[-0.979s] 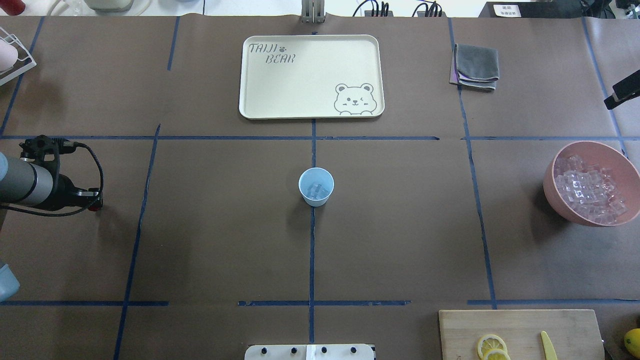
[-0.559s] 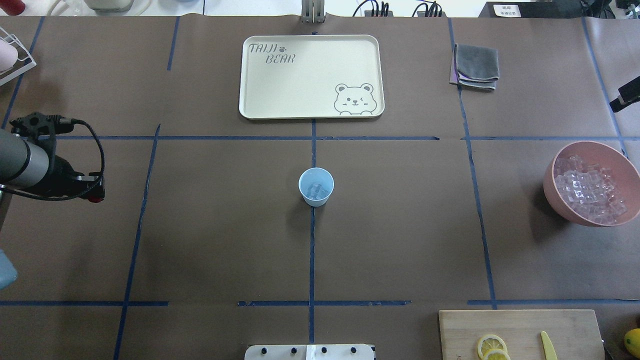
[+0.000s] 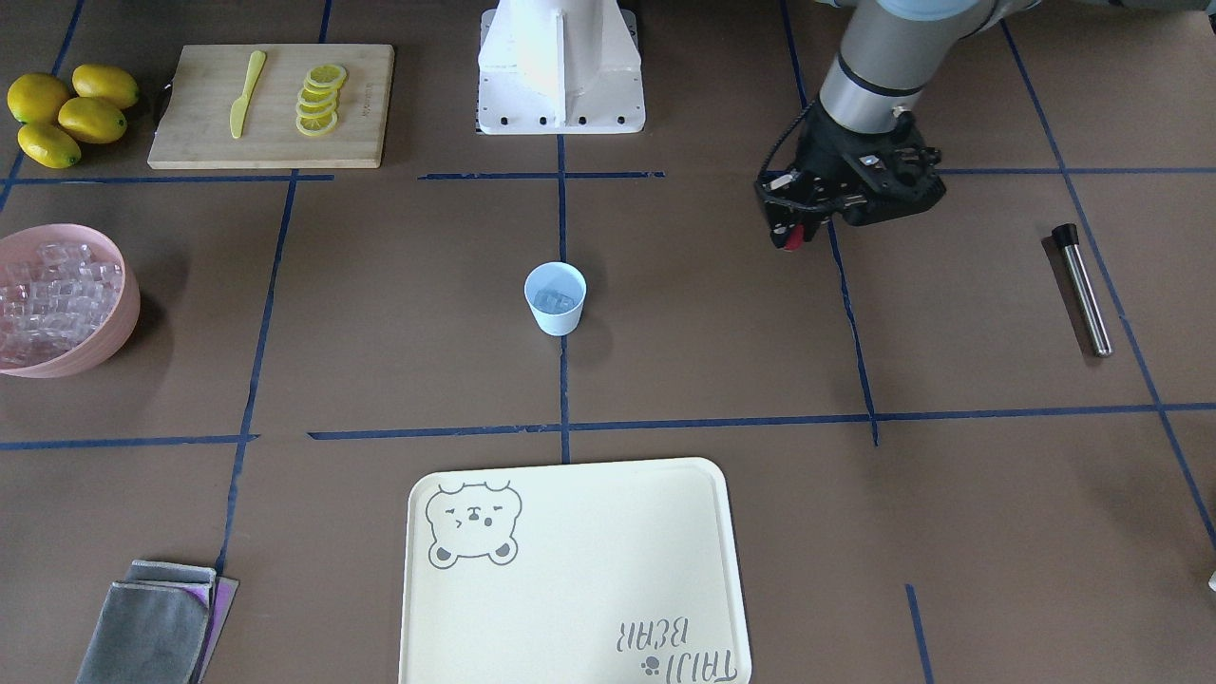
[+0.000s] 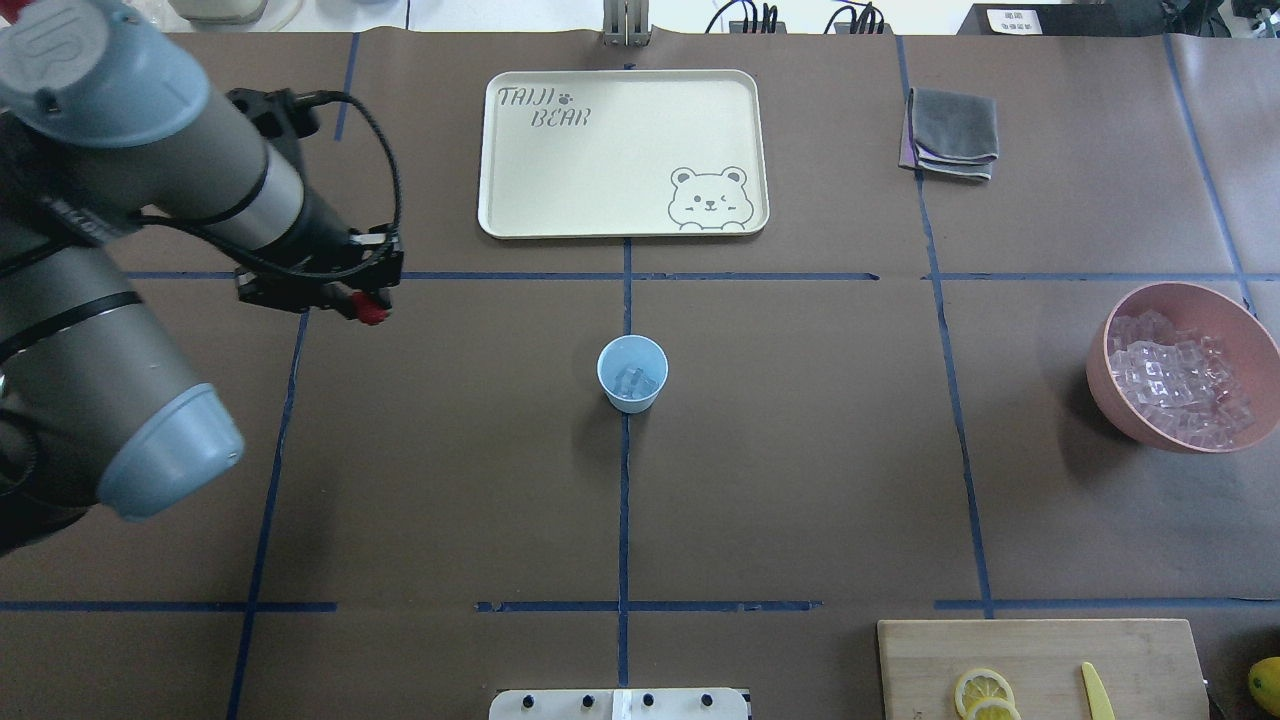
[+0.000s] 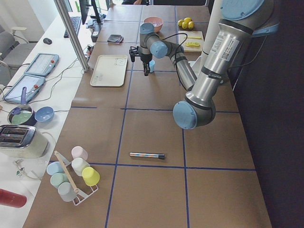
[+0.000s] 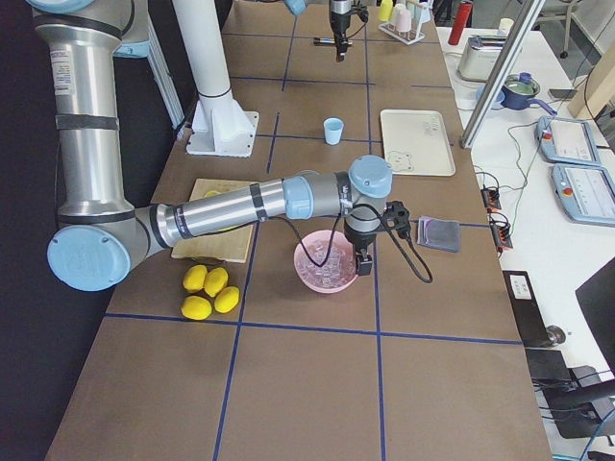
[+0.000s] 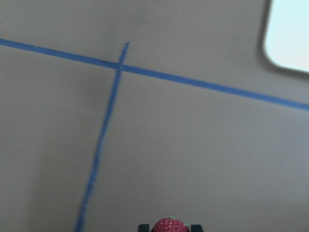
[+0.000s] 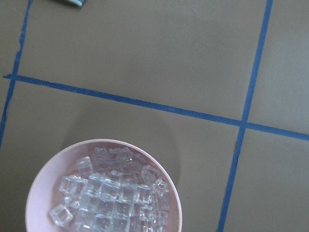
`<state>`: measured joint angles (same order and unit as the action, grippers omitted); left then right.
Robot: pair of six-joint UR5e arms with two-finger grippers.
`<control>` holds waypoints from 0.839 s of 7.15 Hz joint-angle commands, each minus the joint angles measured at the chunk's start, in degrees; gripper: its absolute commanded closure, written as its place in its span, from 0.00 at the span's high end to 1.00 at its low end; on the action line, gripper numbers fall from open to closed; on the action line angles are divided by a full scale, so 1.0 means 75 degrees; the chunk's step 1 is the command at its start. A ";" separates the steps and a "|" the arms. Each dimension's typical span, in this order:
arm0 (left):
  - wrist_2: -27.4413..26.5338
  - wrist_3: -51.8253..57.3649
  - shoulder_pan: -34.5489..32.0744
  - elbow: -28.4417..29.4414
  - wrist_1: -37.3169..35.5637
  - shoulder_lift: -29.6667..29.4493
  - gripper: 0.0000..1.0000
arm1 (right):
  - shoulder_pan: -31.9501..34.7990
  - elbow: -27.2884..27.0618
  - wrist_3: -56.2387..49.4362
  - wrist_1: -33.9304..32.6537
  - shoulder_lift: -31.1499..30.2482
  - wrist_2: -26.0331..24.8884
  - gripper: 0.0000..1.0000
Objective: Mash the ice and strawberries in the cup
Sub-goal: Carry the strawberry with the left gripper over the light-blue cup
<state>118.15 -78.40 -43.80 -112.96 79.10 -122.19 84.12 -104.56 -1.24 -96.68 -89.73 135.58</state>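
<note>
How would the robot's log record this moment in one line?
left gripper: holds strawberry, away from cup | cup: ice inside | right gripper: above pink bowl

The cream tray bears the words "TAIJI BEAR" in grey at one corner

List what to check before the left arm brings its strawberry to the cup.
1. Grip on the strawberry: ok, it sits between the fingertips of the left gripper.
2. The cup upright, mouth unobstructed: ok.
3. The ice inside it: ok.
4. Left gripper above the cup: not ok, it hangs well off to the side.
5. The right gripper away from the cup: ok, it is over the pink bowl; whether it is open or shut: cannot tell.
6. The metal rod lying free on the table: ok.
</note>
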 commanded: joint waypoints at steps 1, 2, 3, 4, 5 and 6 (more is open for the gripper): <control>-0.0038 -0.1786 0.0738 0.2090 0.1201 -0.1935 0.00 | 0.0256 0.0055 -0.0269 0.0255 -0.0502 0.0004 1.00; -0.0062 -0.2094 0.0927 0.2761 0.1497 -0.2453 0.00 | 0.0338 0.0600 -0.0222 0.1429 -0.0806 0.0004 1.00; -0.0074 -0.2201 0.1069 0.3081 0.1674 -0.2655 0.00 | 0.0454 0.1302 -0.0187 0.2265 -0.0797 0.0074 1.00; -0.0167 -0.2202 0.1198 0.3317 0.1850 -0.2704 0.00 | 0.0525 0.1437 -0.0163 0.2308 -0.0728 0.0353 1.00; -0.0319 -0.2202 0.1408 0.3354 0.1864 -0.2658 0.00 | 0.0584 0.1438 -0.0163 0.2297 -0.0704 0.0414 1.00; -0.0529 -0.2202 0.1607 0.3424 0.1864 -0.2646 0.00 | 0.0619 0.1426 -0.0163 0.2297 -0.0692 0.0495 1.00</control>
<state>115.77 -94.84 -33.49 -88.11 92.81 -142.04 88.34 -94.14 -2.49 -79.79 -95.07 138.46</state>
